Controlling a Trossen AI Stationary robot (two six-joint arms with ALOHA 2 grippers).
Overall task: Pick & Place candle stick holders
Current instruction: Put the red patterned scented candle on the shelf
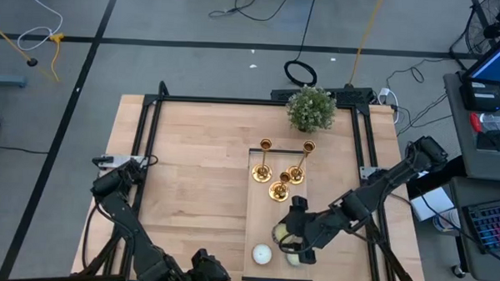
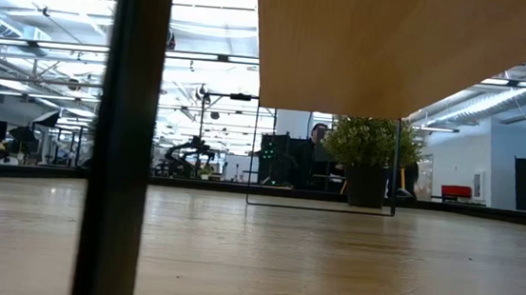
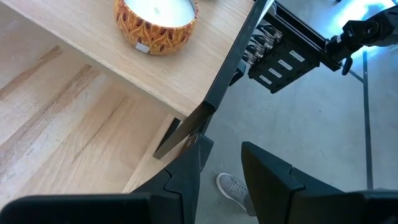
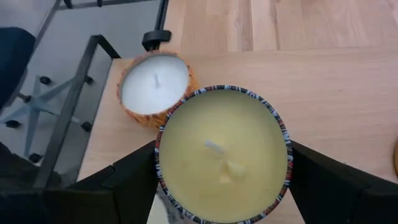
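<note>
Right gripper (image 4: pixel 222 180) clamped on yellow candle (image 4: pixel 222 152), near edge of surface (image 1: pixel 199 172).
Jaws spread wide around its tin; white candle (image 4: pixel 154 84) just beside it. Three holders (image 1: pixel 280 170) stood clustered mid-surface, below plant (image 1: pixel 310 108), untouched. Left gripper (image 3: pixel 221 171) hung off the near edge, jaws partly apart, holding nothing.

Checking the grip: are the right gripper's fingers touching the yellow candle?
Touching: in the right wrist view, both fingers press the yellow candle tin's sides.
</note>
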